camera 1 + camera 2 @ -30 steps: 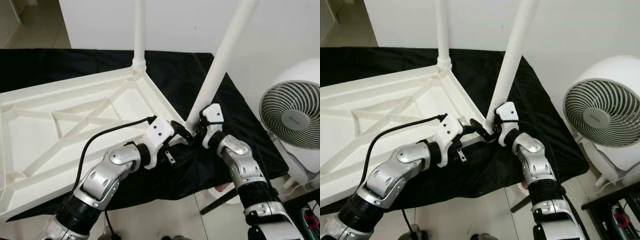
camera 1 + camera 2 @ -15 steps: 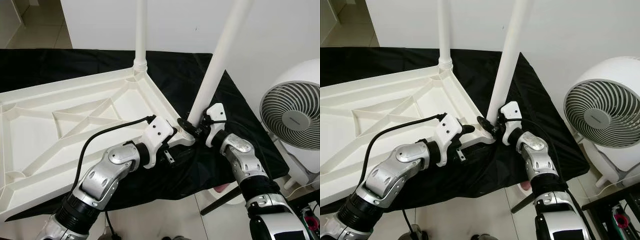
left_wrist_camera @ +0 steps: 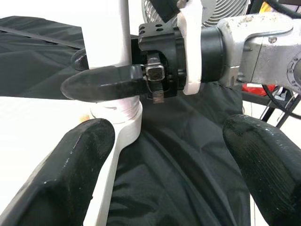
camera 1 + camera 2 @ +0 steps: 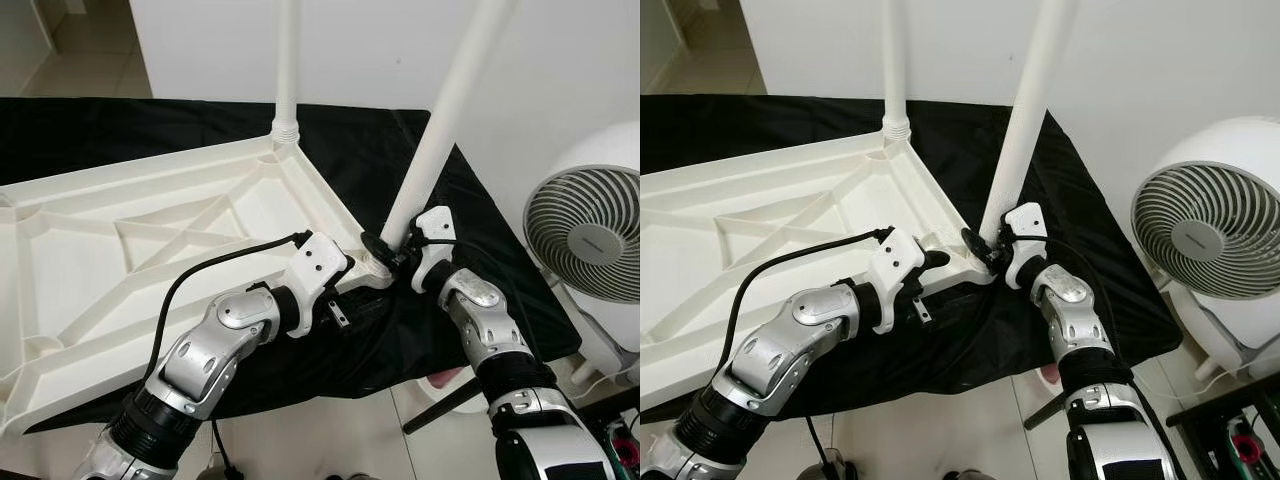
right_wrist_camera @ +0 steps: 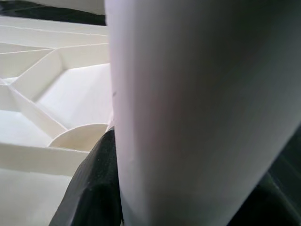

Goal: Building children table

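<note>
The white table top (image 4: 150,240) lies upside down on a black cloth (image 4: 400,150), ribs facing up, its near-right corner at about 4 o'clock from its centre. A second ago the near leg (image 4: 440,130) leaned about the same and already stood at the corner socket; now it still leans to the right, foot at the socket, long axis running up toward 1 o'clock and cut off by the frame top. The far leg (image 4: 287,70) stands upright at the far corner, also cut off above. A white fan (image 4: 590,240) sits at 3 o'clock. The right gripper (image 4: 390,247) is clenched around the near leg's base. The left gripper (image 4: 352,283) stays spread wide beside the corner, gripping nothing. The joint inside the socket is hidden.
</note>
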You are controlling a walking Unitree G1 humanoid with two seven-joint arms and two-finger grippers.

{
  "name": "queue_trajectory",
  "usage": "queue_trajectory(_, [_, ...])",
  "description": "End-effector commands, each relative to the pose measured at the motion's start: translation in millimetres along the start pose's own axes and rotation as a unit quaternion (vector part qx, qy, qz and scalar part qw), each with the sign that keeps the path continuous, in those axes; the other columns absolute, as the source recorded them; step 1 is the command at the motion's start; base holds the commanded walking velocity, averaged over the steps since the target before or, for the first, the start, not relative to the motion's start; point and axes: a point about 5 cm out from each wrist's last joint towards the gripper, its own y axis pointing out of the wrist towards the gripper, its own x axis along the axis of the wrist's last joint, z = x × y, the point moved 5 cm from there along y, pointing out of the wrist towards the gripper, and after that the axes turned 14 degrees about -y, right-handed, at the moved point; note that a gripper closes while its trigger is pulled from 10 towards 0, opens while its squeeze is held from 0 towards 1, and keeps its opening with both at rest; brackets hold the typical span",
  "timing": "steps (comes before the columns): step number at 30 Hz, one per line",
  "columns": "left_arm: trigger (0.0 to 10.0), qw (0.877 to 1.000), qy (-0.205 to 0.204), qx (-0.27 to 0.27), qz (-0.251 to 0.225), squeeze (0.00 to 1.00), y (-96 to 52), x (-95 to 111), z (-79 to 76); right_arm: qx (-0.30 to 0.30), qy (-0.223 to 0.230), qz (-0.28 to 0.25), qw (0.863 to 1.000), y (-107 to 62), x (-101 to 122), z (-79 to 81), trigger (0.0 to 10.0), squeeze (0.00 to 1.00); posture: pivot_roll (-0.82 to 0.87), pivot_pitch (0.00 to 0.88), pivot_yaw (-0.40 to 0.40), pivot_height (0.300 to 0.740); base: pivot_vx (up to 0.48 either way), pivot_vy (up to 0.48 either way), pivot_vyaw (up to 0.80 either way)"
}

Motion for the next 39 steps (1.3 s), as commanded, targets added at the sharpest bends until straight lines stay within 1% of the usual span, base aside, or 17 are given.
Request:
queue_trajectory(1, [10.0, 1.000, 0.001, -0.018, 0.004, 0.00, -0.5, -1.0, -6.8, -0.043, 0.008, 0.031, 0.999, -9.2, -14.3, -10.6, 10.0, 0.00, 0.10, 0.085, -0.083, 0.740, 0.000, 0.000, 0.00])
queue_trajectory(4, [10.0, 1.000, -0.001, -0.020, 0.005, 0.00, -0.1, -2.1, -7.9, -0.131, 0.028, 0.036, 0.990, -14.0, -10.2, -11.7, 10.0, 0.00, 0.09, 0.083, -0.084, 0.740, 0.000, 0.000, 0.00])
queue_trajectory(7, [10.0, 1.000, 0.000, -0.020, 0.005, 0.00, -0.1, -2.2, -8.1, -0.149, 0.041, 0.042, 0.987, -15.2, -11.1, -11.8, 10.0, 0.00, 0.09, 0.083, -0.084, 0.740, 0.000, 0.000, 0.00])
queue_trajectory(9, [10.0, 1.000, 0.000, -0.022, 0.005, 0.00, 0.6, -2.5, -8.3, -0.220, 0.057, 0.039, 0.973, -20.8, -4.6, -4.5, 10.0, 0.00, 0.08, 0.076, -0.080, 0.740, 0.000, 0.000, 0.00])
queue_trajectory(11, [10.0, 1.000, 0.000, -0.024, 0.006, 0.00, 1.0, -2.6, -8.6, -0.243, 0.064, 0.039, 0.967, -22.9, -1.7, 1.3, 10.0, 0.00, 0.08, 0.073, -0.079, 0.740, 0.000, 0.000, 0.00])
queue_trajectory(12, [10.0, 1.000, 0.000, -0.024, 0.006, 0.00, 1.0, -2.6, -8.6, -0.243, 0.064, 0.039, 0.967, -22.9, -1.7, 1.3, 10.0, 0.00, 0.08, 0.073, -0.079, 0.740, 0.000, 0.000, 0.00])
queue_trajectory(13, [10.0, 1.000, 0.000, -0.026, 0.006, 0.00, 1.6, -2.2, -9.1, -0.256, 0.068, 0.037, 0.964, -23.3, 2.9, 10.5, 10.0, 0.00, 0.08, 0.073, -0.080, 0.740, 0.000, 0.000, 0.00])
queue_trajectory(16, [10.0, 1.000, 0.000, -0.026, 0.006, 0.00, 1.6, -2.2, -9.1, -0.256, 0.068, 0.037, 0.964, -23.3, 2.9, 10.5, 10.0, 0.00, 0.08, 0.073, -0.080, 0.740, 0.000, 0.000, 0.00])
queue_trajectory(19, [10.0, 1.000, 0.002, -0.029, 0.006, 0.00, 2.5, -1.5, -9.7, -0.262, 0.073, 0.032, 0.962, -22.6, 10.1, 21.0, 10.0, 0.00, 0.08, 0.066, -0.078, 0.740, 0.000, 0.000, 0.00])
queue_trajectory(23, [10.0, 1.000, 0.003, -0.031, 0.006, 0.00, 3.0, -1.5, -9.8, -0.264, 0.073, 0.034, 0.961, -23.6, 10.7, 17.6, 10.0, 0.00, 0.08, 0.059, -0.079, 0.740, 0.000, 0.000, 0.00])
queue_trajectory(24, [10.0, 1.000, 0.004, -0.031, 0.006, 0.00, 3.1, -1.3, -9.6, -0.264, 0.074, 0.035, 0.961, -24.1, 9.7, 15.3, 10.0, 0.13, 0.08, 0.057, -0.080, 0.740, 0.000, 0.000, 0.00])
queue_trajectory(25, [10.0, 1.000, 0.004, -0.031, 0.006, 0.00, 3.1, -1.3, -9.6, -0.264, 0.074, 0.035, 0.961, -24.1, 9.7, 15.3, 10.0, 0.13, 0.08, 0.057, -0.080, 0.740, 0.000, 0.000, 0.00])
queue_trajectory(26, [10.0, 1.000, 0.004, -0.030, 0.006, 0.00, 3.2, -1.3, -9.4, -0.265, 0.078, 0.037, 0.960, -24.6, 9.3, 14.4, 10.0, 1.00, 0.08, 0.054, -0.080, 0.740, 0.000, 0.000, 0.00])
queue_trajectory(36, [10.0, 1.000, 0.005, -0.030, 0.006, 0.00, 2.4, -1.6, -9.8, -0.237, 0.084, 0.022, 0.968, -25.1, 11.8, 8.3, 10.0, 1.00, 0.09, 0.050, -0.082, 0.740, 0.000, 0.000, 0.00])
queue_trajectory(37, [10.0, 1.000, 0.005, -0.029, 0.006, 0.00, 2.3, -1.5, -9.6, -0.216, 0.079, 0.017, 0.973, -23.3, 13.5, 8.8, 10.0, 1.00, 0.08, 0.052, -0.082, 0.740, 0.000, 0.000, 0.00])
queue_trajectory(38, [10.0, 1.000, 0.005, -0.029, 0.006, 0.00, 2.4, -1.4, -9.6, -0.179, 0.081, 0.010, 0.980, -20.9, 14.5, 7.9, 10.0, 0.36, 0.08, 0.053, -0.083, 0.740, 0.000, 0.000, 0.00])
queue_trajectory(39, [10.0, 1.000, 0.005, -0.029, 0.006, 0.00, 2.4, -1.4, -9.6, -0.179, 0.081, 0.010, 0.980, -20.9, 14.5, 7.9, 10.0, 0.36, 0.08, 0.053, -0.083, 0.740, 0.000, 0.000, 0.00])
